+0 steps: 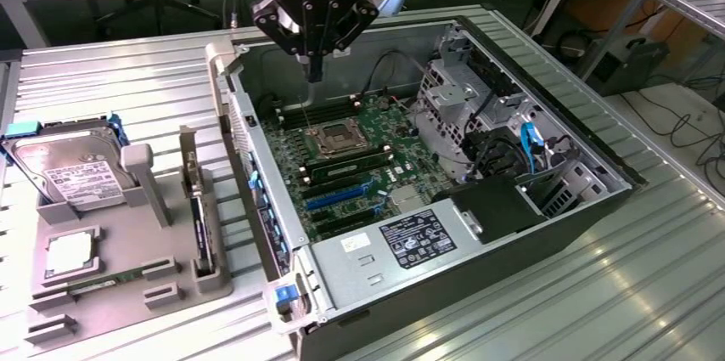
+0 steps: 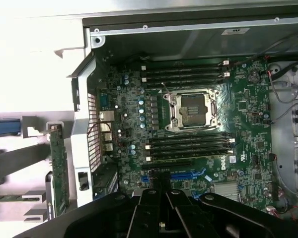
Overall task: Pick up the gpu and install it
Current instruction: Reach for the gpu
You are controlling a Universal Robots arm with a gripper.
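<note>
gripper [image 2: 160, 186] fingers, pressed together and holding nothing, hang over the motherboard [image 2: 248, 119] inside the open computer case [image 1: 544, 225], above the cpu socket [image 1: 336, 138]. gpu [image 1: 203, 234] stands on edge in a slot of the grey holder [image 1: 136, 246] outside the case, on the exterior view's left, well apart from the gripper.
</note>
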